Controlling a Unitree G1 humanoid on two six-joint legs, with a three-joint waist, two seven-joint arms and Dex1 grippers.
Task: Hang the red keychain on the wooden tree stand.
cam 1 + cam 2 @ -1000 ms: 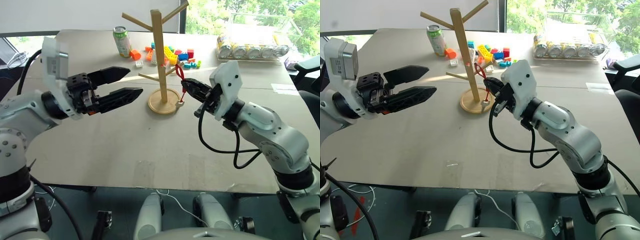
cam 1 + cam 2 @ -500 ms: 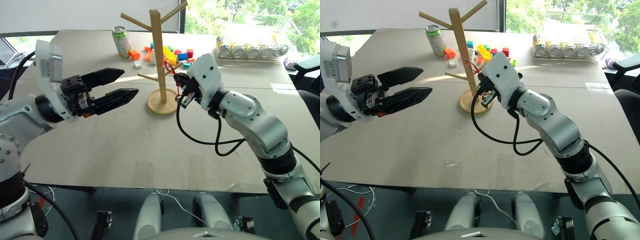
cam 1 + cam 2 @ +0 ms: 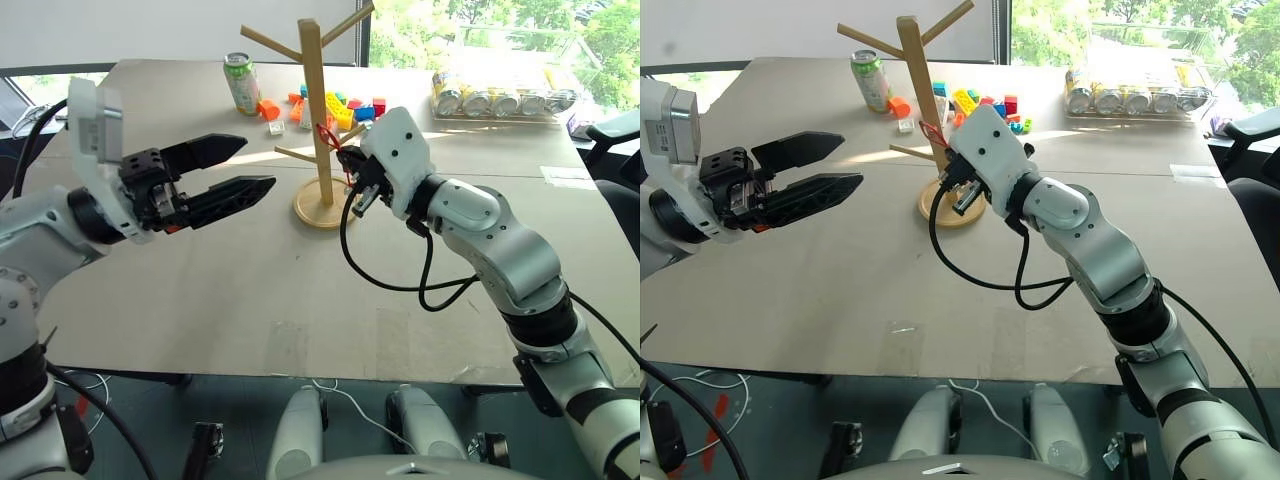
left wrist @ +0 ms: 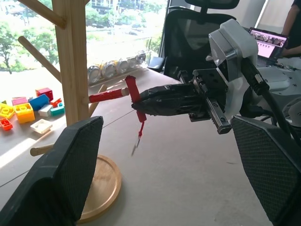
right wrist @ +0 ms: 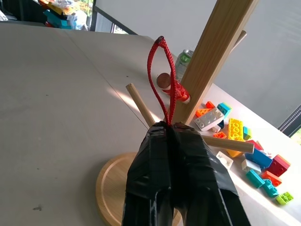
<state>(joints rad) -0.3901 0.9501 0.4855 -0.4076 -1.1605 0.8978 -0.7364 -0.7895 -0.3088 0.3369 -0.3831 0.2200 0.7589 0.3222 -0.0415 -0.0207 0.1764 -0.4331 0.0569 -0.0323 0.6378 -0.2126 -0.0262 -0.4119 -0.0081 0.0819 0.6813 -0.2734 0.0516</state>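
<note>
Red keychain (image 5: 162, 70) at wooden tree stand (image 3: 318, 120).
Right end effector (image 4: 141, 104) is clamping its cord beside a peg; left end effector (image 3: 245, 165) is hovering, fingers apart.

A: Where is the stand (image 3: 314, 110) standing?

B: It is standing upright toward the far middle of the table, a light-wood pole on a round disc base, pegs angling upward.

A: And the keychain (image 5: 162, 75)?

B: Its red cord loop is rising beside a low, red-wrapped peg on the stand's right; whether it is encircling that peg is unclear. A small key is dangling below.
</note>
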